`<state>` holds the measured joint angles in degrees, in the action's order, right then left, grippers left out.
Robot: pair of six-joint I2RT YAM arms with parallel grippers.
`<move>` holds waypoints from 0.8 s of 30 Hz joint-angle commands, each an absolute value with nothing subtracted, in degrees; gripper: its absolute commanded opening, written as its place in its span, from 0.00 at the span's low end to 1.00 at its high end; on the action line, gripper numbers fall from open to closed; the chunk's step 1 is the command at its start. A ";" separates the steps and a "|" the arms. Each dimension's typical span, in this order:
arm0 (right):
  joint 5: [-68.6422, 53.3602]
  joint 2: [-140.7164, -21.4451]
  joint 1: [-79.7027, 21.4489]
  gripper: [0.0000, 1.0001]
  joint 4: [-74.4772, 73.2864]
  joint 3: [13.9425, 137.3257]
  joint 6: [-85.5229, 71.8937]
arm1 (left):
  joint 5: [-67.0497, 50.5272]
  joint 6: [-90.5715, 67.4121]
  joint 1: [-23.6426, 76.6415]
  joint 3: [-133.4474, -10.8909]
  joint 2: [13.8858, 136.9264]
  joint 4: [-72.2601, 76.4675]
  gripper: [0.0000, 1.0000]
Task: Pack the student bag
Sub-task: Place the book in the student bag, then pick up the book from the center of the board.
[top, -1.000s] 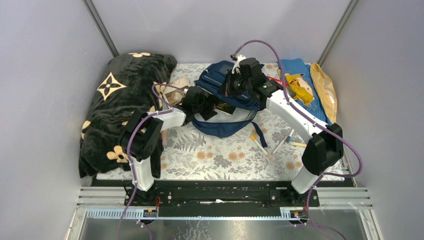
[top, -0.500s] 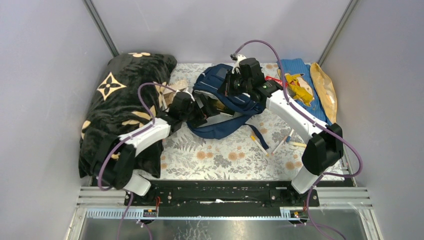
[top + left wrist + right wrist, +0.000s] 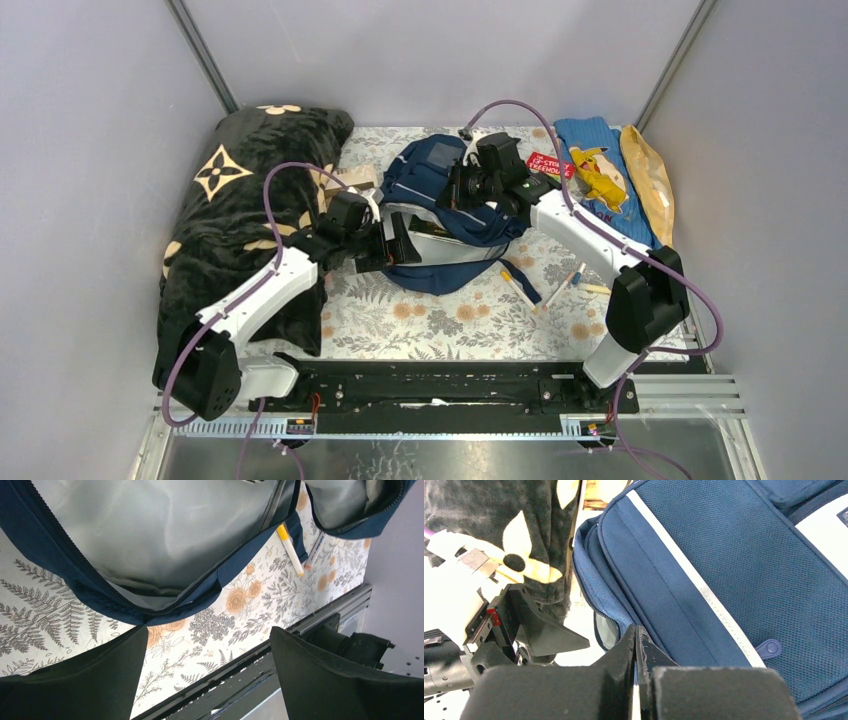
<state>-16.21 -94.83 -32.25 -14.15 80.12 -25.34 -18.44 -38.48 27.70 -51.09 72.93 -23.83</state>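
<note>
left pincer (image 3: 398, 247): jaws wide, empty, at bag mouth | student bag (image 3: 425, 165): counter (image 3: 440, 320) centre toward far edge, unzipped mouth gapes near-left, long axis roughly near-left to far-right | right pincer (image 3: 636, 632): clamped on bag's upper zipper rim

The student bag (image 3: 425, 170) lies mid-desk (image 3: 440, 320), toward the back. The blanket (image 3: 240, 200) is heaped along the left side, close beside it. At the back right lies the cloth (image 3: 595, 170), with a flat packet (image 3: 650, 185) to its right, by the wall. A few pens (image 3: 520, 290) lie scattered in front of the bag, to the right. The left pincer (image 3: 400, 245) is at the bag's near left edge, the right pincer (image 3: 460, 190) on its top.
</note>
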 commanded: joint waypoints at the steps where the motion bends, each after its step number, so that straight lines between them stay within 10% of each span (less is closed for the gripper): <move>1: -16.78 -91.44 -31.78 0.00 -11.26 80.14 -24.93 | -25.28 -33.18 27.84 -53.55 71.73 -25.47 0.99; 10: -20.11 -88.40 -32.39 0.00 -11.02 72.59 -23.30 | -39.27 -29.00 27.86 -55.70 57.93 -18.07 0.99; 11: -19.59 -88.04 -32.69 0.04 -11.40 71.95 -23.04 | -37.97 -29.72 27.85 -56.54 57.95 -17.43 0.99; 14: -12.74 -86.46 -32.84 0.67 -15.03 71.63 -21.98 | -32.69 -30.57 27.84 -60.23 62.53 -18.44 0.99; 16: -3.34 -83.36 -32.12 0.89 -16.18 71.02 -21.83 | -30.07 -31.19 27.86 -62.19 66.57 -19.00 0.99; 24: 1.65 -79.24 -10.80 0.88 -12.67 63.88 -33.13 | -22.93 -35.30 27.84 -61.09 76.65 -9.40 0.99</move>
<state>-3.49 -78.48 -19.92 -14.79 65.49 -26.13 -28.29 -33.54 27.73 -61.21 73.30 -16.29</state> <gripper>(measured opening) 0.912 0.987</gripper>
